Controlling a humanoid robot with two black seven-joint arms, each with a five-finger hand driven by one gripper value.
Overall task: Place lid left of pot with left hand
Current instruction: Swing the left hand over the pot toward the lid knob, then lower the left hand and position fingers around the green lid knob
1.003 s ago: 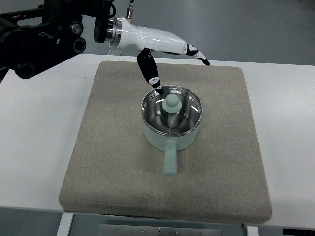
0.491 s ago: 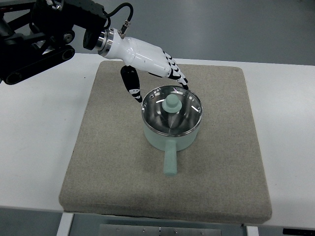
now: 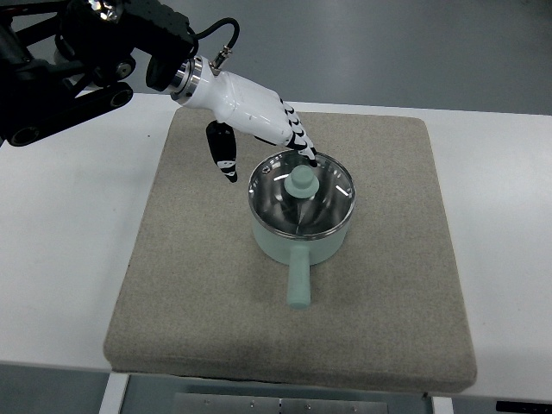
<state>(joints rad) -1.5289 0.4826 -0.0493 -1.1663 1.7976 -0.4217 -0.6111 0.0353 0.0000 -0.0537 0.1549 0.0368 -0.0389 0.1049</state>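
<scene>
Lowered since before, my left hand [image 3: 259, 121] spreads its fingers [image 3: 304, 147] over the glass lid [image 3: 302, 194] (holding nothing), thumb beside the pot [image 3: 297, 241].

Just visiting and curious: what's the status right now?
Left robot hand open, fingertips at the lid's far rim. Lid on the pot, not gripped. Mat left of pot bare.

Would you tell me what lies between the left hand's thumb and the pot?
Only bare mat shows in the top view between the left hand's thumb and the pot.
</scene>
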